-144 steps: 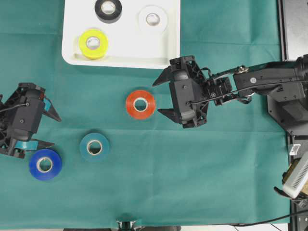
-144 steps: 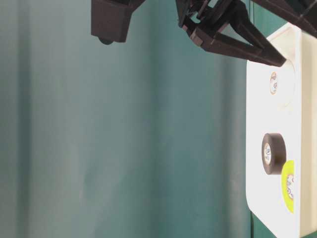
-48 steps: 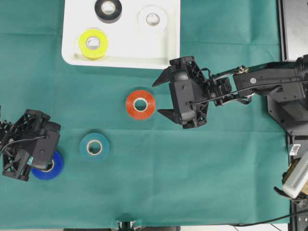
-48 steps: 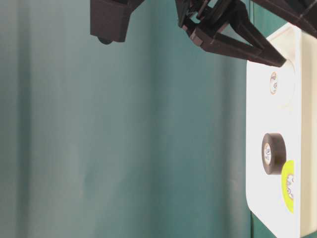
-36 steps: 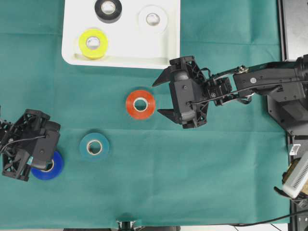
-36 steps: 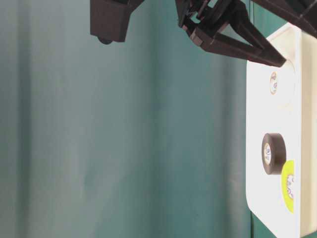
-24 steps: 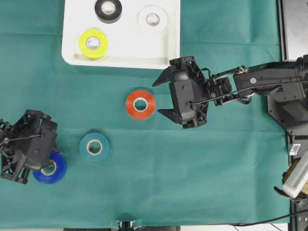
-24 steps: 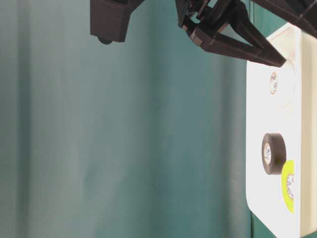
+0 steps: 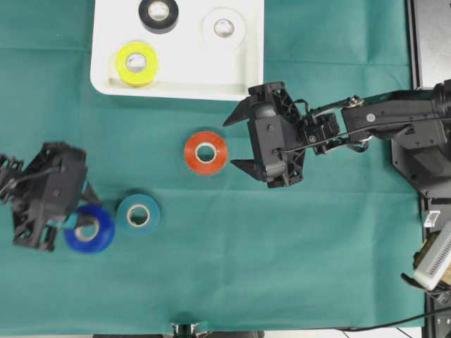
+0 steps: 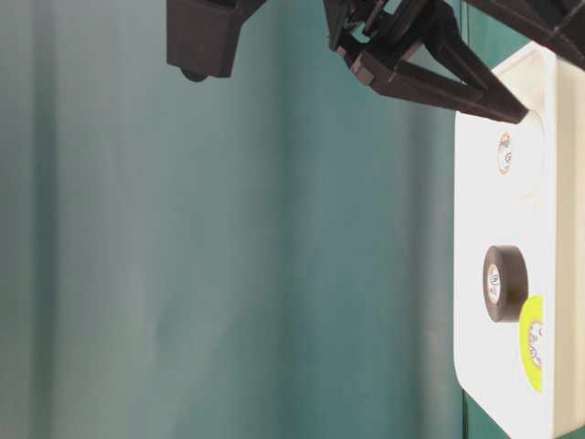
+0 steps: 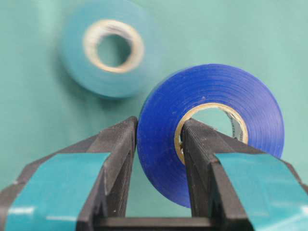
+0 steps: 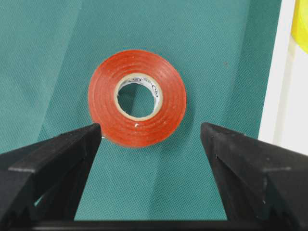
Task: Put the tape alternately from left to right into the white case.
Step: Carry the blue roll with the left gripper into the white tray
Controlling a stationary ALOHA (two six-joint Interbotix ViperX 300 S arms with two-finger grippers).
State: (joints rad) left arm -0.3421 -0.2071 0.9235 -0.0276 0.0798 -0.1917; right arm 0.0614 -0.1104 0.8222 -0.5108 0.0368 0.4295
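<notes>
Since a second ago, my left gripper (image 9: 79, 220) has swung toward the middle of the table and taken the blue roll (image 9: 89, 229) with it; the roll now sits just beside the teal roll (image 9: 138, 215) in the overhead view, where before it lay farther out toward the left edge. Through the left wrist camera I see the jaws clamped narrow on the blue roll's wall, one finger (image 11: 115, 168) outside and the other inside the pale core, with the teal roll blurred on the green cloth (image 9: 211, 267) beyond it.

My right gripper (image 9: 239, 141) has not shifted. It hangs with its jaws spread wide and holds nothing, just to the right of the red roll (image 9: 206, 153), which lies flat on the cloth between the fingertips in the right wrist view.

At the top of the overhead view, the white case (image 9: 180, 81) holds three rolls: the black roll (image 9: 158, 14) and the white roll (image 9: 223, 27) along its far side, and the yellow roll (image 9: 137, 63) nearer the front left. The table-level view shows the case at the right edge.
</notes>
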